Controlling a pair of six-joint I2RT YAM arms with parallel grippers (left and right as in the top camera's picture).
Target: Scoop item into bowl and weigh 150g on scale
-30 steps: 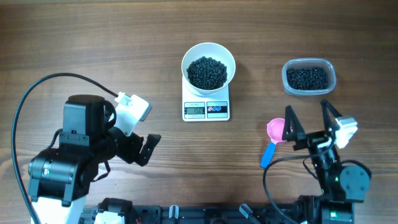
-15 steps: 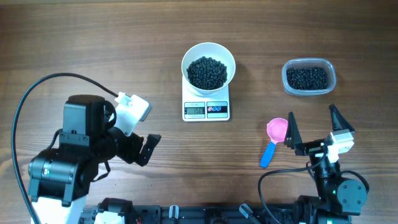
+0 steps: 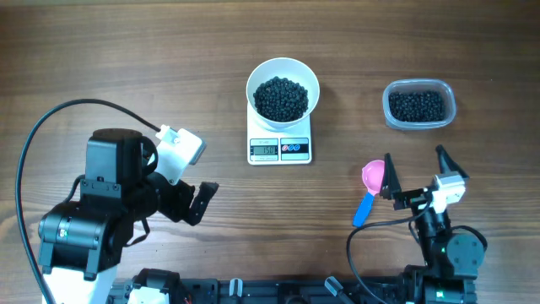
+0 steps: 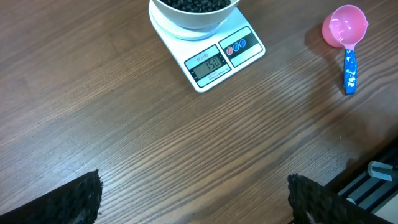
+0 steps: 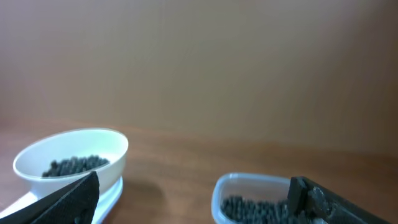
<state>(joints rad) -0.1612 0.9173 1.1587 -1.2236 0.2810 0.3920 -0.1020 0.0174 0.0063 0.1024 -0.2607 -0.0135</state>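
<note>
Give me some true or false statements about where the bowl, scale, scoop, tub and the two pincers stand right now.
1. The white bowl sits on the scale. True.
2. The right pincer holds the pink scoop. False: the pincer is open, and the scoop lies on the table beside it.
3. The clear tub is empty. False: it holds black pellets.
4. The scale's display reads 150. True.
5. The left pincer is shut. False: it is open with nothing in it.
</note>
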